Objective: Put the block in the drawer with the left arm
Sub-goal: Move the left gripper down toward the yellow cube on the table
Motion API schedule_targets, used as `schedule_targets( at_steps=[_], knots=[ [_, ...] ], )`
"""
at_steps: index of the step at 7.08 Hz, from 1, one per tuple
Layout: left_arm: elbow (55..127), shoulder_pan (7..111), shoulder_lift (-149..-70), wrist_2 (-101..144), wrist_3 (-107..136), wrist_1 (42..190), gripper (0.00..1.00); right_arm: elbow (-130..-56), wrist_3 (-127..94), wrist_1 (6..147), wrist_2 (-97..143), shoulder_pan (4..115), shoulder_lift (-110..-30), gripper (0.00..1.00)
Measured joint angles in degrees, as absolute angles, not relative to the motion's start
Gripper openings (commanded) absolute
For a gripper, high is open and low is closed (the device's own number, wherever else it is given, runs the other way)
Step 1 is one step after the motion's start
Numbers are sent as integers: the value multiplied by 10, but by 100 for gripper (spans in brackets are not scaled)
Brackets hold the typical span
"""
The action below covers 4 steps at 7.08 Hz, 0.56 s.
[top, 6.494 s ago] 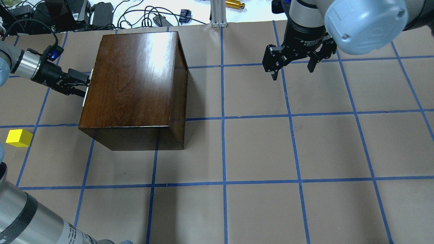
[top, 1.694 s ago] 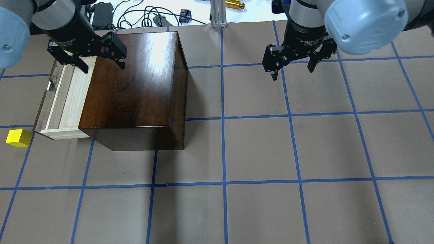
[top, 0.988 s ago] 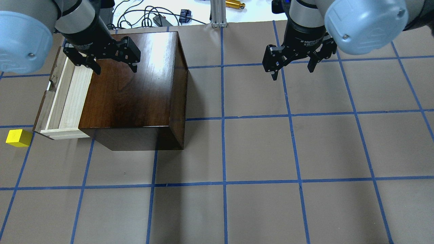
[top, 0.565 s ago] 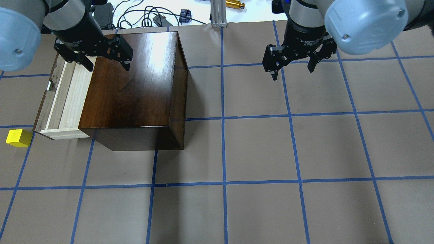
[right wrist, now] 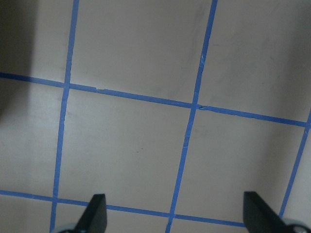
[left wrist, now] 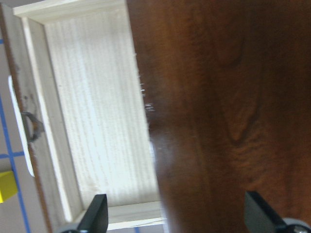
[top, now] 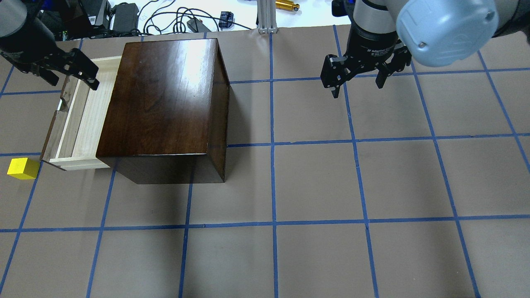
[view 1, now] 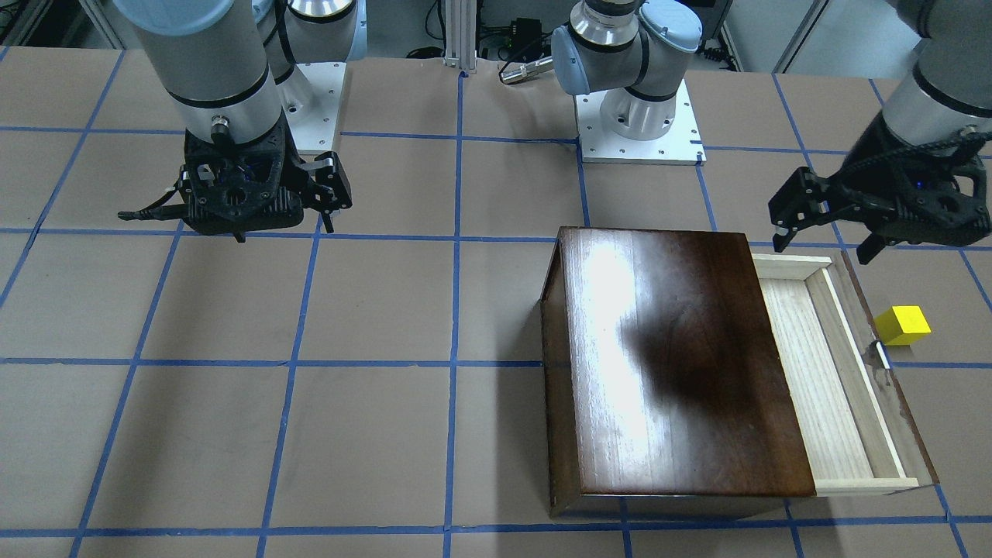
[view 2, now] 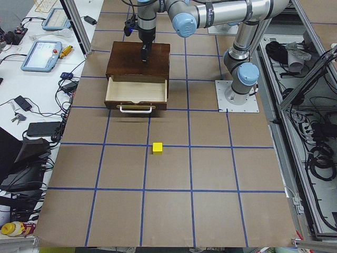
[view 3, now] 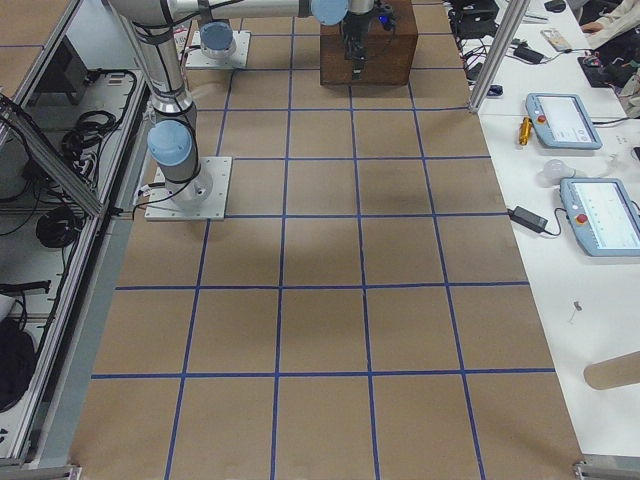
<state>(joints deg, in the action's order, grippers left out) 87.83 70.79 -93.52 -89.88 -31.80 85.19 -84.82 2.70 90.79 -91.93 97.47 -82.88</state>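
Note:
The yellow block (top: 23, 168) lies on the table just left of the open drawer's front corner; it also shows in the front view (view 1: 901, 325) and the left wrist view (left wrist: 6, 187). The drawer (top: 78, 124) is pulled out of the dark wooden box (top: 165, 99), and its pale tray (view 1: 821, 387) is empty. My left gripper (top: 62, 74) is open and empty above the drawer's far end (view 1: 823, 246), well apart from the block. My right gripper (top: 357, 89) is open and empty above bare table (right wrist: 177, 216).
Cables, power bricks and an aluminium post (top: 267, 16) line the table's back edge. The two arm bases (view 1: 639, 124) stand behind the box. The brown table surface (top: 314, 186) carries a grid of blue tape.
The drawer, shut 6.5 s ago, stands pulled out. In the last second my left gripper moved left, from above the box top to above the drawer's far end. The block and right arm have not moved.

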Motion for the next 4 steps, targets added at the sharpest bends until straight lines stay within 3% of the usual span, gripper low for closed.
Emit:
schedule_targets(
  at_steps=[4],
  knots=[
    [879,539,-973,-900,-709,872,100,-848,27,908,-919,975,-829,100]
  ],
)
